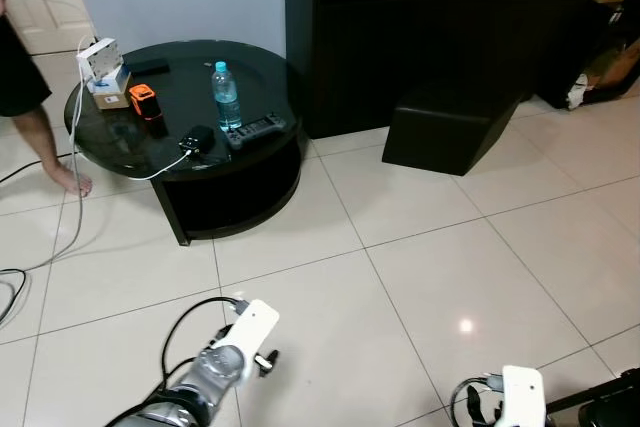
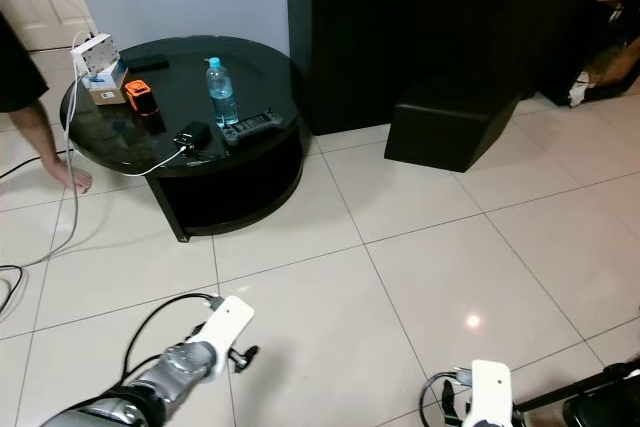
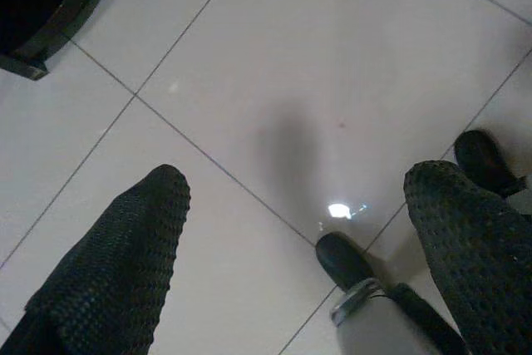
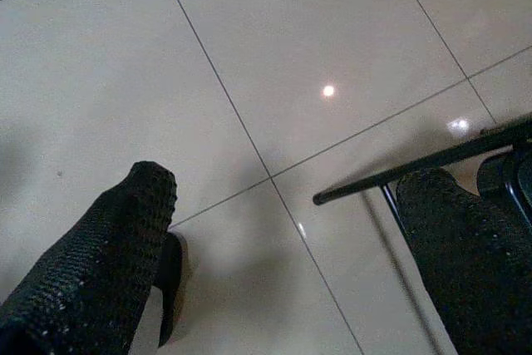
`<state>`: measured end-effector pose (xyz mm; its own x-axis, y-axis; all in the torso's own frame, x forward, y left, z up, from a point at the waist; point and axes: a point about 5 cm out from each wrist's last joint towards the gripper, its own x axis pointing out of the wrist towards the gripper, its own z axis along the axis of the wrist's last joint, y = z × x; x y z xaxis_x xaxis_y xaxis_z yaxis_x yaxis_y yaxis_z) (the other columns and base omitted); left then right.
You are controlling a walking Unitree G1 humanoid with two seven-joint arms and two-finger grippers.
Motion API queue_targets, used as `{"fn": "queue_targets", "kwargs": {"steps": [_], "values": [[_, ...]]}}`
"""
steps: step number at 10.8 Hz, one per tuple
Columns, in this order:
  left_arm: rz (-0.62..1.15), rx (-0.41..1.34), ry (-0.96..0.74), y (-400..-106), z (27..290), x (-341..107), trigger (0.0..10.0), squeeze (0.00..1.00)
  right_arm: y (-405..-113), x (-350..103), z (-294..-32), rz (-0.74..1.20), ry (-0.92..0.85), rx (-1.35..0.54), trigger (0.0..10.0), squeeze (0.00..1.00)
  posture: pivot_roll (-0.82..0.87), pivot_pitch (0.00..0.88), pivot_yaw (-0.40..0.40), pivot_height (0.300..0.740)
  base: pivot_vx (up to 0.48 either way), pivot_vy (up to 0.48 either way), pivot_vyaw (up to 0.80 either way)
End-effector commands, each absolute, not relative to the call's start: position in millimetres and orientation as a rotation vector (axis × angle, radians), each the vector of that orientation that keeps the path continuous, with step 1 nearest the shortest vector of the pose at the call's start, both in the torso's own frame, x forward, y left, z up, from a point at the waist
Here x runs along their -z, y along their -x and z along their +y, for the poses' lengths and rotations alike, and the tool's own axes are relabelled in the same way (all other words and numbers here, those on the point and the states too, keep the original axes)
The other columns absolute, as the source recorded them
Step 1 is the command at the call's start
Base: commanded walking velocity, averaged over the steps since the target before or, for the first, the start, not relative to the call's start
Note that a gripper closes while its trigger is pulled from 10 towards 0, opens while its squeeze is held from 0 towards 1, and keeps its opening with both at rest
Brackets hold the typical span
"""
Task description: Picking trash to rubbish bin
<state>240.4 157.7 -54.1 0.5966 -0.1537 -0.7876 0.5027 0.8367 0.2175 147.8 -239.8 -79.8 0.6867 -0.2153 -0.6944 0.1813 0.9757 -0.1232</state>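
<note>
Nearest the head camera, two silver arms hang low over the pale floor tiles [image 1: 420, 247]. The left gripper [image 3: 291, 230] points down at bare tile with its black fingers [image 3: 125, 247] spread well apart and nothing between them. The right gripper [image 4: 283, 239] is likewise wide apart and empty over the tiles, close to a thin black rod [image 4: 416, 164] that crosses near one finger.

Farther off, a tall dark cabinet [image 1: 450, 17] fills the back wall, with a black angular box [image 1: 445, 127] on the floor in front of it. To the left stands a round black table [image 1: 190, 117] with a glossy top. A person's bare leg and foot [image 1: 55, 152] stand just beside the table at the left edge.

On the table, a clear plastic water bottle [image 1: 226, 95] with a blue cap stands upright near the middle; its label is too small to read. A dark remote control [image 1: 253, 131] lies just beside it, towards the robot. A small black device [image 1: 196, 139] sits near the front rim with a white cable [image 1: 75, 177] running from it over the table's edge. An orange and black gadget [image 1: 145, 101] sits further left, next to a small cardboard box [image 1: 108, 87] topped by a white power strip [image 1: 100, 57]. No writing on any of these can be made out.
</note>
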Motion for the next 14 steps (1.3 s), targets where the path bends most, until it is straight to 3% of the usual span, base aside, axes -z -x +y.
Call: {"fn": "queue_targets", "kwargs": {"steps": [1, 4, 7, 10, 14], "values": [[0.861, 0.395, -0.455, -237.4, 163.2, 55.6, 10.0, 0.00, -150.4, 79.7, -238.1, 0.786, 0.050, 0.209, 10.0, 0.00, 0.13, 0.000, -0.057, 0.740, 0.000, 0.000, 0.00], [0.864, 0.247, -0.388, -239.4, 188.2, 52.1, 10.0, 0.00, -162.8, 79.2, -223.1, 0.798, 0.087, 0.075, 10.0, 0.00, 0.25, 0.000, -0.131, 0.740, 0.000, 0.000, 0.00], [0.867, 0.206, -0.391, -235.6, 202.1, 52.2, 10.0, 0.00, -168.3, 78.9, -220.5, 0.816, 0.092, 0.064, 10.0, 0.00, 0.29, 0.000, -0.142, 0.740, 0.000, 0.000, 0.00], [0.872, 0.242, -0.363, -227.9, 182.1, 60.0, 10.0, 0.00, -159.5, 79.0, -240.1, 0.870, 0.172, 0.045, 10.0, 0.00, 0.26, 0.000, -0.147, 0.740, 0.000, 0.000, 0.00], [0.916, 0.272, -0.395, -215.9, 187.4, 66.6, 10.0, 0.00, -139.3, 86.3, -243.2, 0.906, 0.101, 0.137, 10.0, 0.00, 0.23, 0.000, -0.135, 0.740, 0.000, 0.000, 0.00]]}}
